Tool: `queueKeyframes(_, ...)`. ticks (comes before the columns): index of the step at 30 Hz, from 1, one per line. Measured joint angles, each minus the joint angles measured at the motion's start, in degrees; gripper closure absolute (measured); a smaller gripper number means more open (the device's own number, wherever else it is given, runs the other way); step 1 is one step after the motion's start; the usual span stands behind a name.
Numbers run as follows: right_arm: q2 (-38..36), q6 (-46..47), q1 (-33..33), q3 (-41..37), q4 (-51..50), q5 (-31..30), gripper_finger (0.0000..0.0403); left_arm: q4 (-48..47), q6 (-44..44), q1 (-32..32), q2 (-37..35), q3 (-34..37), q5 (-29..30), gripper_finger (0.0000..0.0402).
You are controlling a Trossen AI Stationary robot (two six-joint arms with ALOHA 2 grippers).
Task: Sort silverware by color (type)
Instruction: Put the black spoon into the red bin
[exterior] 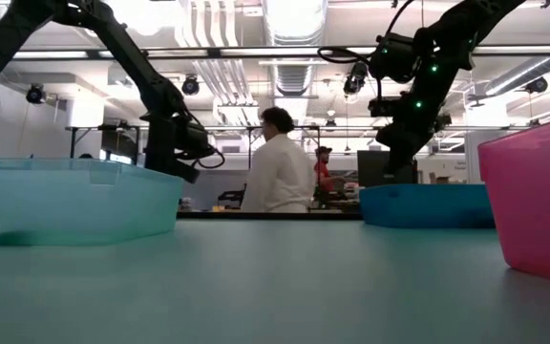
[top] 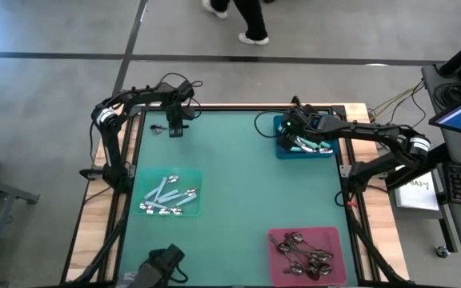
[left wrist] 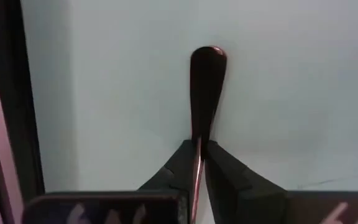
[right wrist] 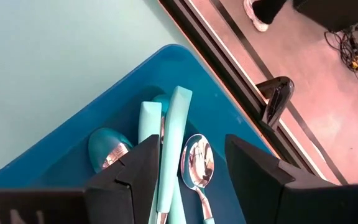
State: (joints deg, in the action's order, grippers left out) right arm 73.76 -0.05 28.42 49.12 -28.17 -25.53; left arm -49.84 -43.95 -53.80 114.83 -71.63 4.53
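Left gripper [left wrist: 199,163] at the bench's far-left corner is clamped on a dark metal spoon [left wrist: 205,87], long axis straight out from the fingers. Right gripper [right wrist: 190,167], jaws wide, hangs over teal-handled spoons [right wrist: 169,134] in the blue tray [right wrist: 73,152], far-right.

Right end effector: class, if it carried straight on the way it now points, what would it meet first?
The right end effector, open, points down into the blue tray. It would probably meet the teal-handled spoons lying there first, though its height above them is unclear.
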Motion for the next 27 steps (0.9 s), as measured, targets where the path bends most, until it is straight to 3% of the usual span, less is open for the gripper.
queueKeyframes(7,-0.17,0.02,-0.01,0.00,-0.03,-0.01,0.0229,-2.44,4.83,-0.24,-1.96,-2.56,-2.91,0.0397)
queueKeyframes(13,-0.26,1.28,0.00,-0.02,-0.04,0.06,0.0229,-1.87,7.32,-0.23,-8.71,-4.69,-17.95,0.0398)
queueKeyframes(17,-0.26,3.21,0.00,-0.02,0.34,0.69,0.0229,1.22,9.98,-0.14,-12.38,-4.47,-24.60,0.0399)
queueKeyframes(23,-0.28,3.26,-0.02,-0.04,2.57,9.30,0.0229,4.25,11.09,0.39,-16.16,-2.98,-35.80,0.0400)
queueKeyframes(25,-0.28,3.18,-0.02,-0.04,3.31,11.63,0.0229,4.44,10.97,0.52,-16.75,-2.62,-35.05,0.0401)
queueKeyframes(27,-0.28,3.03,-0.02,-0.04,3.51,12.36,0.0229,4.18,11.02,0.49,-16.31,-1.84,-30.74,0.0401)
